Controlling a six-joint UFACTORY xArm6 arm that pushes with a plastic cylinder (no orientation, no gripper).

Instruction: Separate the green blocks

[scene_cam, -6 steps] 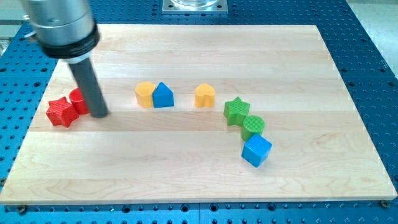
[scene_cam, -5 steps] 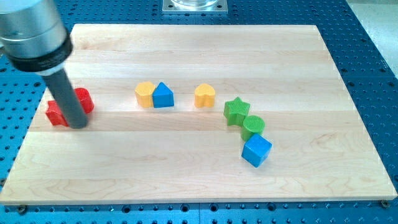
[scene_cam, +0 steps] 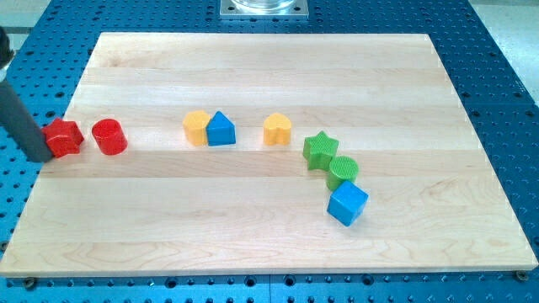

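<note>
A green star block [scene_cam: 319,149] and a green cylinder block [scene_cam: 343,171] sit touching each other right of the board's middle. The cylinder also touches a blue cube [scene_cam: 347,203] just below it. My tip [scene_cam: 39,157] is at the view's far left edge, just left of a red star block [scene_cam: 62,137], far from the green blocks. The rod rises out of the view's left edge.
A red cylinder [scene_cam: 109,136] stands right of the red star. A yellow block [scene_cam: 196,128] touches a blue house-shaped block [scene_cam: 221,129] left of centre. A yellow heart block [scene_cam: 277,130] sits left of the green star. The wooden board [scene_cam: 269,244] lies on a blue perforated table.
My tip has swept left past the red blocks to the board's left edge. The red star has moved left and up, apart from the red cylinder. The green blocks have not moved.
</note>
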